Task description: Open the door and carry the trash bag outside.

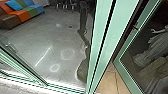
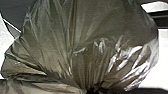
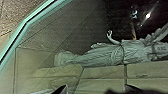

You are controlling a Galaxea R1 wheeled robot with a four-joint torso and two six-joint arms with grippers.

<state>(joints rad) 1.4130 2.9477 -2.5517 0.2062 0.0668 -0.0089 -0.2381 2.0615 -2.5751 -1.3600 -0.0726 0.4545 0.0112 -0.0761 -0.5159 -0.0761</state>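
My left tool (image 2: 92, 90) seems narrow around the neck of the trash bag (image 2: 82, 45), which widens away from it, so my left arm is the nearer one. My right tool (image 3: 96, 91) is open and empty. The green frame (image 1: 113, 37) stands at my one o'clock. I count one trash bag, one statue (image 1: 150, 51).

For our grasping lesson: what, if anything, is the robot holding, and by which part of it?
A dark, translucent plastic bag, apparently by its gathered neck, in the left gripper.
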